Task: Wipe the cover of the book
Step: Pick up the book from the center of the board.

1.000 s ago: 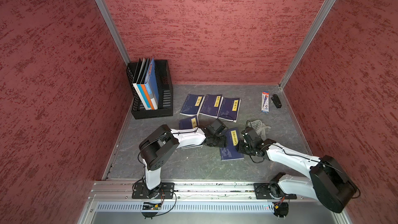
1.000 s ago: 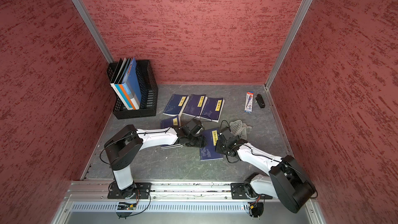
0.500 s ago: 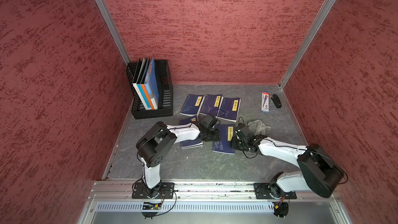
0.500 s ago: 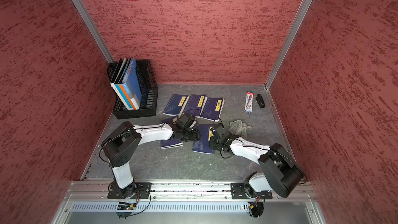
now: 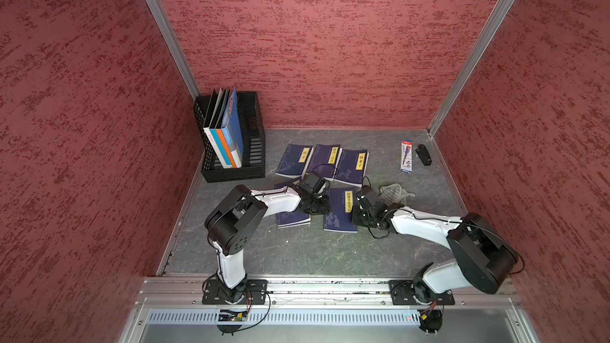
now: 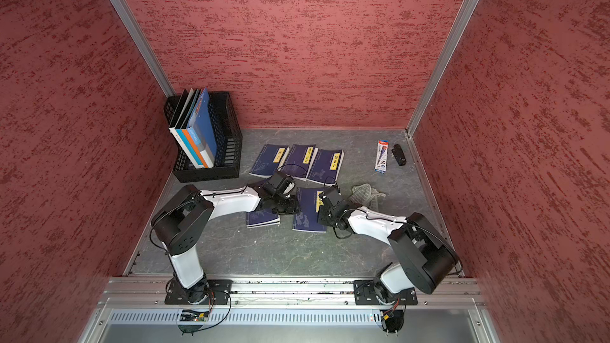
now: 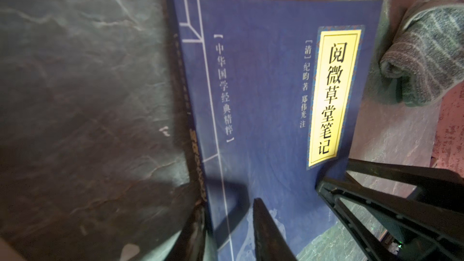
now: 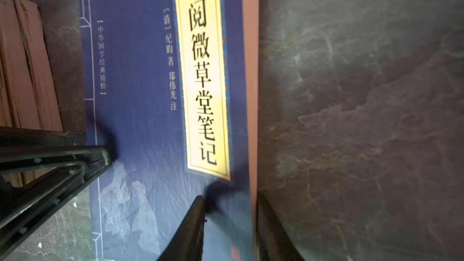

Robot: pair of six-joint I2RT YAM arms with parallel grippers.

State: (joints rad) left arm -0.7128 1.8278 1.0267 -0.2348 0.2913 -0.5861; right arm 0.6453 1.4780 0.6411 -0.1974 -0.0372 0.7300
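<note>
Reaching low from the rail [image 5: 330,287], my right arm [image 5: 425,222] and left arm [image 5: 274,201] stretch almost flat across the worktop [image 5: 297,252]. Between them lies the navy paperback [image 5: 340,209], likely light and floppy with a slick cover, best pinned at its edges. My right pincer [image 8: 229,197] straddles the page edge, my left pincer [image 7: 227,204] the spine. Both are set narrow; gripping or not, I cannot tell. Beyond waits the grey cloth [image 5: 394,193].

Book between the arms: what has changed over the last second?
The book moved toward the back row, both arms going with it. The left pincer straddles its spine edge, the right pincer its page edge; firm grip unclear. The cloth, other books and file rack stayed put.
</note>
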